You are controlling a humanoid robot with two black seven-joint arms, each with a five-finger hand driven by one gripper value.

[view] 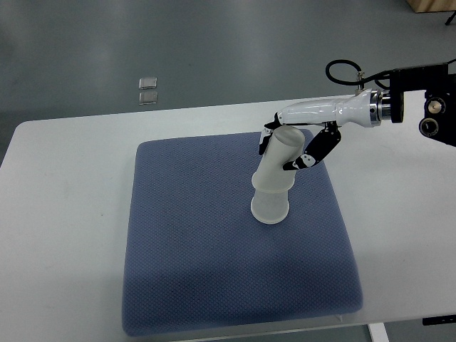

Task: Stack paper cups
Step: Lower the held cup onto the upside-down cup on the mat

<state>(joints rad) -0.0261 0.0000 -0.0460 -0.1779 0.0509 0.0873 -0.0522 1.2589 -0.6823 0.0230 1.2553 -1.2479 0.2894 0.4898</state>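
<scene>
We hold the upper cup (pixel 283 153) in our right hand (pixel 291 146), fingers wrapped around it, tilted toward the tabletop's far right corner over the lower cup (pixel 271 203) on the blue mat (pixel 214 271), its axis needing to straighten before seating.

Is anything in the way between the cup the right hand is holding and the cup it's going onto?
Nothing visible. The right hand grips the upper cup, tilted, and its lower end already meets the lower cup standing on the blue mat. No other object lies on the mat near them.
</scene>
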